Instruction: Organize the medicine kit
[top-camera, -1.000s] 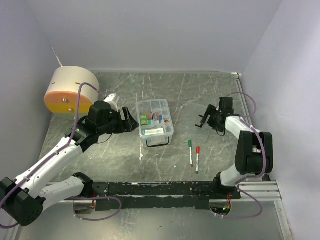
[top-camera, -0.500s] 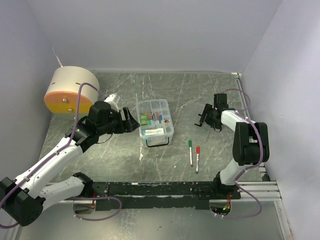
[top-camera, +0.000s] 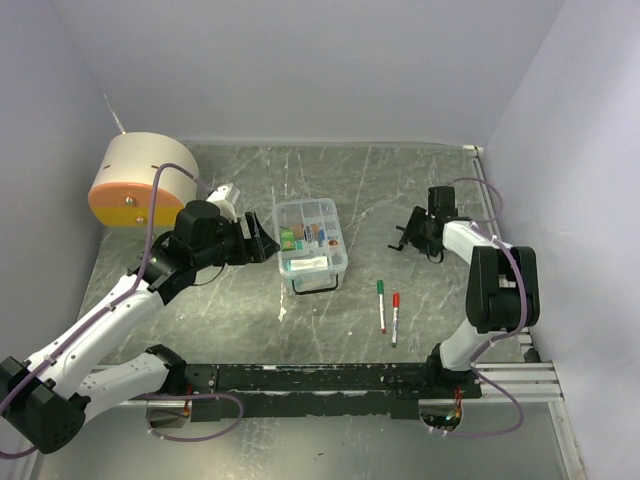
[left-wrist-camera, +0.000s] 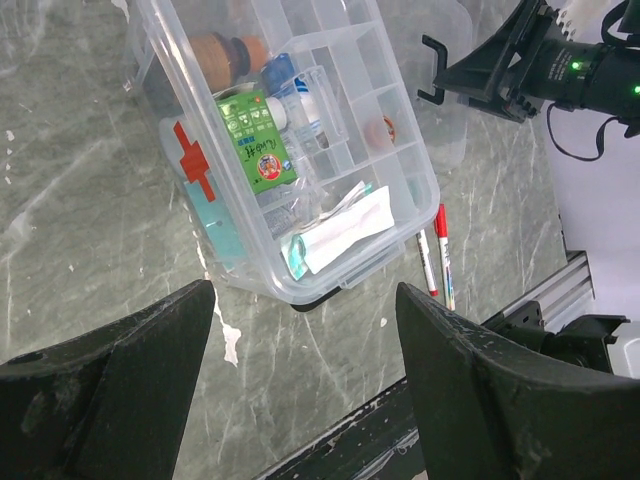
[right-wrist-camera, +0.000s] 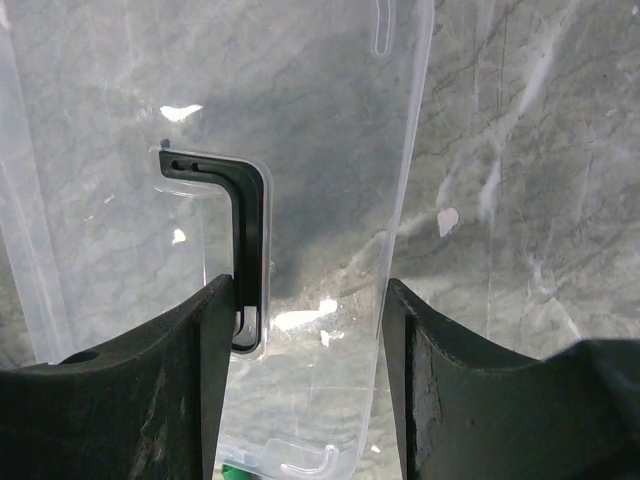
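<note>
Top external view: the clear plastic medicine kit (top-camera: 343, 262) sits open near the middle of the grey marbled table (top-camera: 400, 180), its long axis running from the arm bases toward the far wall; no lid is on it.

The left gripper (top-camera: 265, 238) hangs just beside the kit's left long wall, pointing toward it, jaws spread wide with nothing between them. The right gripper (top-camera: 405, 238) is well apart on the kit's other side, so the left arm is plainly the nearer one. A green marker (top-camera: 381, 303) and a red marker (top-camera: 395, 316) lie side by side on the table between the kit and the right arm's base; a round cream and orange drum (top-camera: 140, 180) stands at the far left.

Left wrist view adds what the overhead one blurs: divided compartments, a green packet (left-wrist-camera: 258, 140), a white sachet (left-wrist-camera: 345, 230) and a red cross (left-wrist-camera: 195, 160) on the kit's side wall.

Right wrist view alone shows the see-through lid (right-wrist-camera: 330, 130) with its black latch (right-wrist-camera: 250, 250), its edge between that gripper's parted fingers (right-wrist-camera: 140, 400); from above the lid is almost invisible. The fingers have closed on the lid; they stand apart, gripping it between them. My judgement: the next move turns on carrying the lid leftward across to the kit.
</note>
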